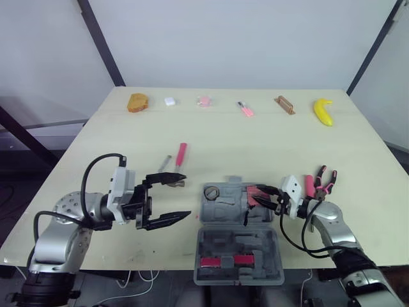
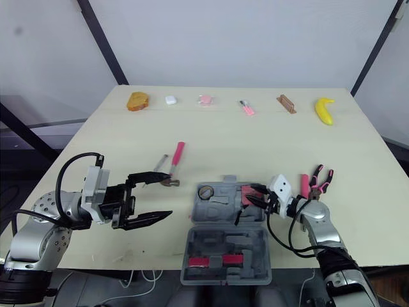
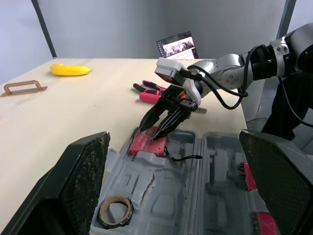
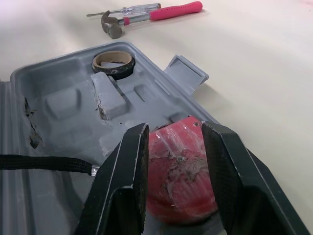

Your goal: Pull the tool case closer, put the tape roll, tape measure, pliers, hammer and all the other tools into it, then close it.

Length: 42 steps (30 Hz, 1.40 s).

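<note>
From the head, the right gripper [image 3: 149,133] hides most of the red tape measure [image 4: 181,181] at the 1 o'clock corner of the open tool case [image 1: 230,246], but its wrist camera shows both fingers pressed against the tape measure's sides, holding it in the tray. The tape roll [image 1: 211,191] sits in the case's 11 o'clock pocket. The left gripper [image 1: 187,197] hovers spread wide at 9 o'clock of the case, covering part of the hammer [image 1: 181,157] head, with the pliers [image 1: 321,179] at 2 o'clock.
</note>
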### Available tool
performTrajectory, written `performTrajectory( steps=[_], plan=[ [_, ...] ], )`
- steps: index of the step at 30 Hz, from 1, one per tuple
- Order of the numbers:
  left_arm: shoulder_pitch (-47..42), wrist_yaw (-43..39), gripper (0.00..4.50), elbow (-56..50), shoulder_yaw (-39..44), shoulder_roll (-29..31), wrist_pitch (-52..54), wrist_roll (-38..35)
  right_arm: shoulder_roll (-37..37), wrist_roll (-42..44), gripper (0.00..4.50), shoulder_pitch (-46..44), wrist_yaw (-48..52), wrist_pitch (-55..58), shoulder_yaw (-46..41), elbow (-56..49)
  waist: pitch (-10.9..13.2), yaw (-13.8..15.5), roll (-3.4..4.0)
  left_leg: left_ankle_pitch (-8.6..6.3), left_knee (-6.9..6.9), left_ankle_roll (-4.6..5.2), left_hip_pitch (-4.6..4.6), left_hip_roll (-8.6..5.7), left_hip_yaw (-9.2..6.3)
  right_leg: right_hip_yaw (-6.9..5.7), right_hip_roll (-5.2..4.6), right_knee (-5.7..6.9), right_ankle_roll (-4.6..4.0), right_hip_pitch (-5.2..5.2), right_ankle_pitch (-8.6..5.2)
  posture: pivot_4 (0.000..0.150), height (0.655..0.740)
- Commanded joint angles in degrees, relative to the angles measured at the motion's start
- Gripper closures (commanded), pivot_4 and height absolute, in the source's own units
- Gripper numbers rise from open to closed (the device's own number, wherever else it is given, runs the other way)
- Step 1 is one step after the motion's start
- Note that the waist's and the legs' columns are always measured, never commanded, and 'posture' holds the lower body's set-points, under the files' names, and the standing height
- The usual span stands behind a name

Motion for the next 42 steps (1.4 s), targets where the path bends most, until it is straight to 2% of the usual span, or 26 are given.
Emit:
performTrajectory(
  steps=[1, 6, 11, 13, 18, 20, 24, 28, 31, 39, 42],
  plan=[
    [0.3, 0.2, 0.0, -0.8, 1.0, 0.1, -0.6, -0.3, -0.8, -5.4, 2.71, 0.3, -2.0, 3.7, 3.3, 8.1, -0.2, -0.2, -0.18, 0.0, 0.0, 0.0, 0.07, 0.0, 0.01, 0.01, 0.0, 0.0, 0.0, 0.05, 0.0, 0.15, 0.74],
    [0.8, 0.2, 0.0, -0.3, 1.0, -0.2, -0.8, 0.0, -1.3, -8.1, 2.71, 0.5, -2.4, 8.5, 6.5, 11.3, -0.9, -0.1, -0.65, -0.01, -0.36, 0.0, 1.28, 0.04, -0.05, -0.07, -0.01, -0.36, -0.08, 1.27, -0.05, 0.15, 0.74],
    [1.4, 0.7, 0.0, -0.1, 0.9, -0.7, -0.8, 0.3, -1.1, -7.8, 2.71, 0.9, -3.2, 8.4, 6.7, 11.2, -1.2, 0.1, -0.9, -0.03, -0.65, -0.02, 2.01, 0.11, -0.09, -0.17, -0.05, -0.75, -0.46, 1.97, -0.29, 0.15, 0.74],
    [1.8, 0.9, 0.0, 0.0, 0.8, -0.9, -1.0, 0.4, -1.2, -7.9, 2.71, 0.9, -3.8, 7.0, 6.4, 10.8, -1.2, 0.1, -0.95, -0.03, -0.67, -0.01, 2.01, 0.15, -0.09, -0.18, -0.06, -0.77, -0.46, 1.97, -0.29, 0.15, 0.74],
    [3.1, 3.7, 0.0, 1.7, 1.6, -2.3, -0.8, 1.4, -1.8, -3.7, 2.71, 2.1, -4.8, 0.2, 1.9, -0.5, -1.1, 0.2, -0.87, -0.03, -0.68, -0.01, 1.9, 0.23, -0.08, -0.19, -0.16, -0.84, -0.45, 1.93, -0.28, 0.15, 0.74],
    [3.7, 4.9, 0.0, 2.5, 2.0, -2.8, -1.1, 1.9, -2.5, -3.0, 2.71, 3.4, -4.8, -0.7, 1.1, -4.2, -0.8, 0.2, -0.43, -0.02, -0.68, -0.01, 1.7, 0.19, -0.05, -0.18, -0.22, -0.84, -0.43, 1.81, -0.27, 0.15, 0.74],
    [4.9, 8.4, 0.0, 3.5, 3.4, -4.4, -1.7, 2.5, -2.7, 1.5, 2.71, 6.7, -5.0, 0.4, -1.9, -12.5, -0.5, 0.2, -0.02, -0.03, -0.69, -0.01, 1.49, 0.15, -0.12, -0.24, -0.21, -0.84, -0.21, 1.64, -0.15, 0.15, 0.74],
    [6.6, 11.7, 0.0, 4.4, 5.0, -5.9, -2.0, 3.3, -2.7, 6.8, 2.71, 10.4, -5.5, 0.1, -6.2, -20.1, -0.4, 0.1, 0.04, -0.02, -0.64, -0.01, 0.68, 0.12, -0.13, -0.23, -0.19, -0.69, -0.18, 0.75, -0.12, 0.15, 0.74],
    [8.1, 12.7, 0.0, 5.0, 6.0, -6.2, -1.8, 3.2, -3.7, 9.4, 2.71, 13.6, -6.4, 0.9, -9.5, -24.2, -0.4, 0.1, 0.04, -0.02, -0.64, -0.01, 0.59, 0.14, -0.14, -0.26, -0.2, -0.73, -0.18, 0.7, -0.12, 0.15, 0.74],
    [12.7, 15.6, 0.0, 10.3, 10.2, -8.3, -6.4, 4.6, -7.2, 14.9, 2.71, 26.8, -9.0, -0.5, -22.5, -27.7, -0.4, 0.4, 0.03, -0.03, -0.63, -0.01, 0.43, 0.08, -0.19, -0.35, -0.26, -0.87, -0.17, 0.68, -0.12, 0.15, 0.74],
    [15.3, 17.0, 0.0, 14.5, 14.4, -9.8, -7.6, 3.5, -7.5, 18.3, 2.71, 35.6, -8.1, -1.6, -29.6, -27.0, -0.4, 0.4, 0.06, -0.03, -0.64, -0.01, 0.46, 0.09, -0.18, -0.34, -0.23, -0.87, -0.17, 0.69, -0.13, 0.15, 0.74]
  ],
)
